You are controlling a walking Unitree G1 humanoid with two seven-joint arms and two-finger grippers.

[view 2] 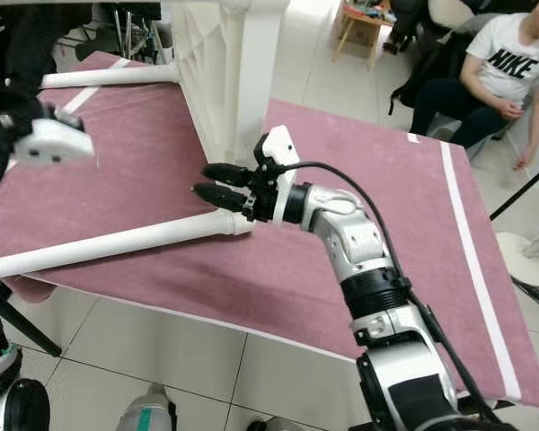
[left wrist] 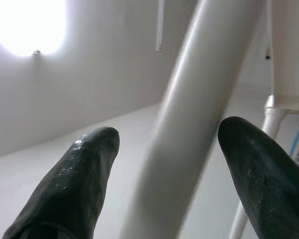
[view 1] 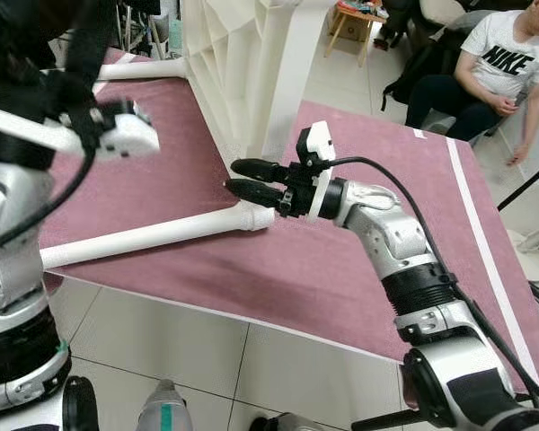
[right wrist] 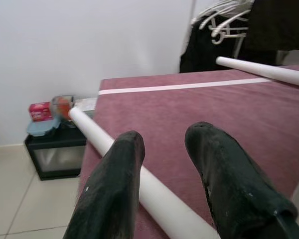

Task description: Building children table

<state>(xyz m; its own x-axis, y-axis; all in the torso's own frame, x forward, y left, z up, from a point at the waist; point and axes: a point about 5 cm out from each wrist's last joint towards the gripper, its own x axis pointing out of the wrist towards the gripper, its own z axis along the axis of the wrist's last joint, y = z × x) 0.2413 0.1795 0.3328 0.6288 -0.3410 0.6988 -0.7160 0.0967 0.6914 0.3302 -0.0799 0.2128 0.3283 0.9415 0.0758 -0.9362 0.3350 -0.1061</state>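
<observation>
The right arm reaches forward and leftward, elbow bent, its right gripper (view 1: 241, 179) level with 2 black fingers (right wrist: 113, 189) parted. The left arm is raised high, and the left gripper (left wrist: 164, 164) has fingers spread wide.

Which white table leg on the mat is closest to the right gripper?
The near leg lying across the mat's front; the right gripper hovers at its end. The other leg lies far back.

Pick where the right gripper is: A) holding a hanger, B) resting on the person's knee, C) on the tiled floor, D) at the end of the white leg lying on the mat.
D: the right gripper hovers open just above the near end of the leg lying on the mat.
</observation>
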